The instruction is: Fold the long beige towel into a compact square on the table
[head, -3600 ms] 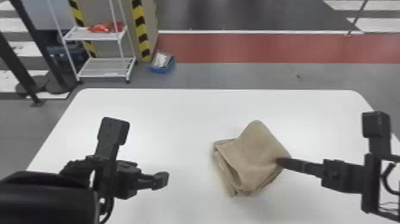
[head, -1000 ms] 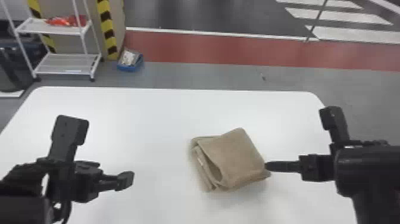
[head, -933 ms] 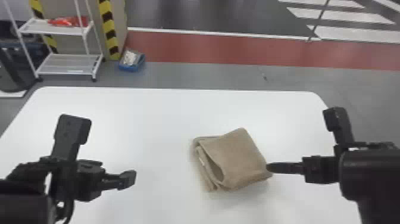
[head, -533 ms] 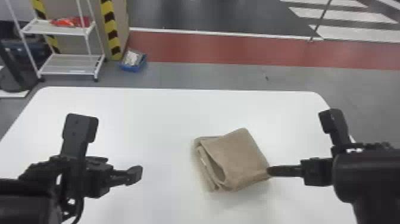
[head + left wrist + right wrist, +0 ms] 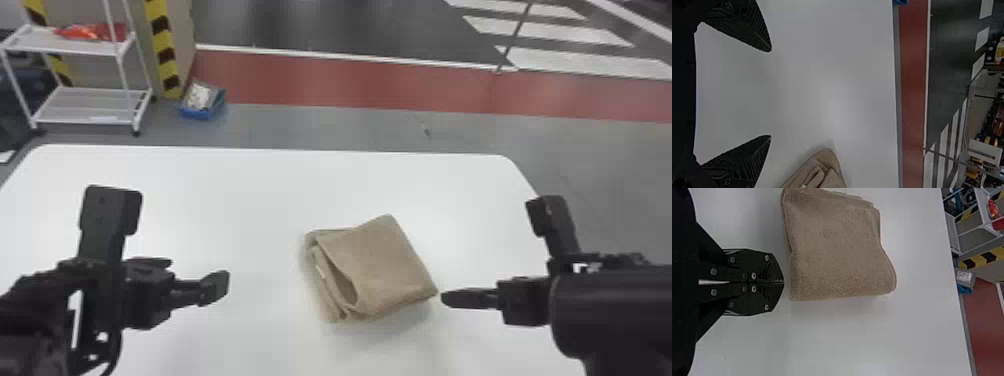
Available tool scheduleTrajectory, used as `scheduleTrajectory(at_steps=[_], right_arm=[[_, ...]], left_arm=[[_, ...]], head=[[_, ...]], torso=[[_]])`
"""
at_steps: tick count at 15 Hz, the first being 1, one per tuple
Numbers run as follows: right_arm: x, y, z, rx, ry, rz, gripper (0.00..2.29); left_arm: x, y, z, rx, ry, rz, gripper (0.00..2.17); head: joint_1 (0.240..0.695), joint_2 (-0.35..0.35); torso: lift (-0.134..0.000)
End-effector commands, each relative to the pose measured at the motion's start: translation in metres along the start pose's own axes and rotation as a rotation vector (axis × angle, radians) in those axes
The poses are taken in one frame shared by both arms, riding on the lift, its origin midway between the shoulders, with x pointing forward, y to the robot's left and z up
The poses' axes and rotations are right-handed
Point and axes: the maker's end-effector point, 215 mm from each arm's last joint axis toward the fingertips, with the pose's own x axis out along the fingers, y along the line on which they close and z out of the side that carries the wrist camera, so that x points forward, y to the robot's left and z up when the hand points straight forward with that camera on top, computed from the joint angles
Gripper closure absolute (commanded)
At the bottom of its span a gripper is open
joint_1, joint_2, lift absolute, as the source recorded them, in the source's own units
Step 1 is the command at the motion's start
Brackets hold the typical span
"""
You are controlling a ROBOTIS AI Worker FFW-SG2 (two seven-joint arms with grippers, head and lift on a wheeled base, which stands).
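i judged the job nearly finished. the beige towel (image 5: 382, 262) lay on the white bench (image 5: 210, 175), to the right of the middle between my two arms, already folded into a small, thick, roughly square bundle. on its left side the layers showed as a stack with a small pale label (image 5: 321, 271) among them, and the top fold gaped there in a loose pocket. the upper layer sat askew over the ones beneath, so the far left corner did not line up. its right side looked neater, drawn to a fairly clean corner. what remained, as i read it, was tidying: squaring the layers and pressing that pocket flat, with perhaps no further fold needed.

my left pincer (image 5: 770, 94) was wide apart, its two fingers well separated with nothing between them, and it hung well clear of the towel's left side. my right pincer (image 5: 783, 282) had its fingers together and empty, the tips just beside the towel's right edge, with a thin strip of bench showing between them in the wrist view.
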Motion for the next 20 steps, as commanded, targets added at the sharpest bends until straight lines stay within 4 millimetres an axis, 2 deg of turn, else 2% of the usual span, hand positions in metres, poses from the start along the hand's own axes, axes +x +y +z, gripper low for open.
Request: scheduleTrajectory(at_steps=[1, 3, 8, 12, 16, 20], right_arm=[[0.003, 0.005, -0.007, 0.0, 0.013, 0.01, 2.12], [0.009, 0.009, -0.006, -0.013, 0.026, 0.012, 2.13], [0.043, 0.013, 0.004, -0.019, 0.097, 0.013, 2.12], [0.048, 0.018, 0.029, -0.009, 0.071, 0.036, 2.13], [0.059, -0.009, 0.045, 0.008, 0.08, -0.077, 2.12], [0.074, -0.032, 0.049, 0.031, 0.11, -0.201, 2.12]], left_arm=[[0.0, 0.001, 0.0, -0.001, -0.001, 0.002, 0.1], [0.0, 0.002, 0.0, 0.001, -0.001, 0.003, 0.1], [-0.001, 0.003, -0.003, 0.0, 0.005, 0.004, 0.1], [-0.003, 0.008, -0.005, -0.003, 0.006, 0.01, 0.1], [-0.002, 0.007, -0.003, -0.001, 0.0, 0.006, 0.1], [-0.003, 0.011, -0.002, 0.004, -0.011, 0.01, 0.1]], head=[[0.695, -0.177], [0.695, -0.178], [0.695, -0.151], [0.695, -0.125], [0.695, -0.127], [0.695, -0.148]], torso=[[-0.124], [-0.124], [-0.124], [-0.124], [-0.124], [-0.124]])
